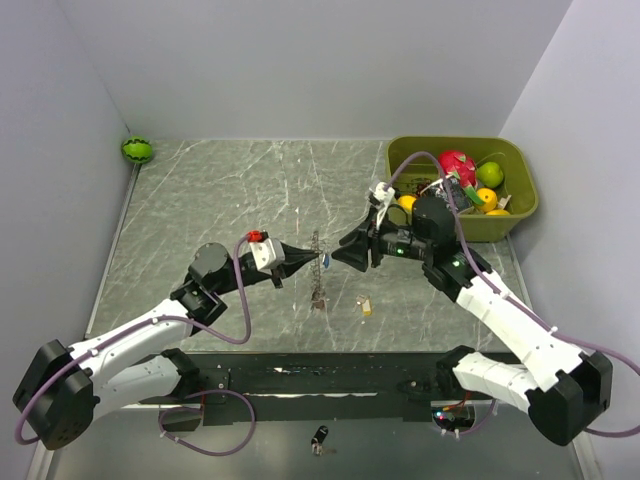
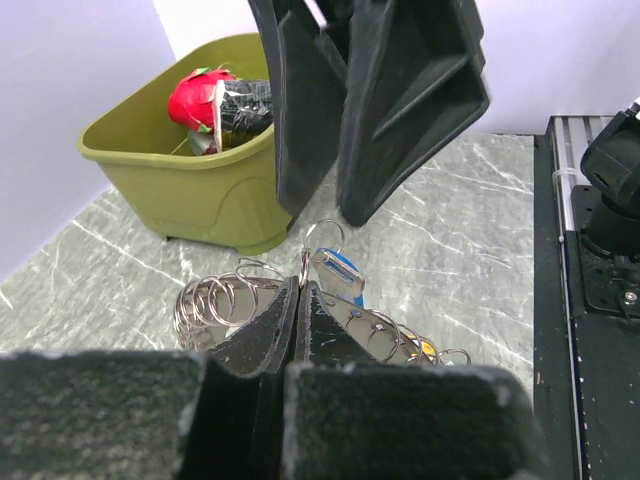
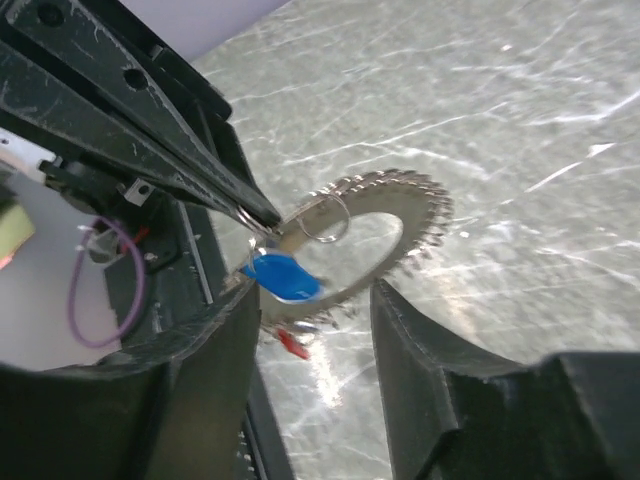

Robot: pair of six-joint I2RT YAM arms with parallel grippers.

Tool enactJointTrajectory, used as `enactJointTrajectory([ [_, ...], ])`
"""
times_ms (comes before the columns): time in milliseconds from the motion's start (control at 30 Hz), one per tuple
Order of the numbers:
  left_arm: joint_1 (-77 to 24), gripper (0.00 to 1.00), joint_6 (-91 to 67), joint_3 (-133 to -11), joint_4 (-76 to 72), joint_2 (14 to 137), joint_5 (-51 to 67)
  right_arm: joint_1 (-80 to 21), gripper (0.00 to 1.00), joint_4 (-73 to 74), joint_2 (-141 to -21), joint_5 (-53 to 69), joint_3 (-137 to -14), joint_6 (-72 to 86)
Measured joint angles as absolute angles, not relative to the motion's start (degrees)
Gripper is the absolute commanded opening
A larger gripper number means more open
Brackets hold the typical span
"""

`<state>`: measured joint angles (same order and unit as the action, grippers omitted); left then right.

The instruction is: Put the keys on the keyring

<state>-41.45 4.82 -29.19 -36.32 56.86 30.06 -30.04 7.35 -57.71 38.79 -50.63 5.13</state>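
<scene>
My left gripper is shut on the rim of the keyring, a thin toothed metal ring carrying small split rings, and holds it edge-up above the table. In the left wrist view the shut jaws pinch the keyring. A blue-headed key hangs from it. My right gripper faces the ring from the right, open. In the right wrist view the keyring sits ahead of the fingers; the blue key and a red key dangle between them, ungripped. A tan key lies on the table.
A green bin of toy fruit stands at the back right, close behind my right arm. A small watermelon toy sits in the back left corner. A black fob lies by the near edge, past the black rail.
</scene>
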Motion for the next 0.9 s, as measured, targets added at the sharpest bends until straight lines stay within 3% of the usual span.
enactJointTrajectory([
  [600, -41.45, 0.01, 5.32, -31.86, -31.53, 57.25, 29.02, -33.69, 0.54, 6.5, -58.72, 37.65, -51.44, 6.57],
  [900, -41.45, 0.01, 5.28, -32.16, -31.27, 57.25, 29.3, -34.26, 0.38, 3.99, -58.33, 36.6, -51.46, 8.12],
])
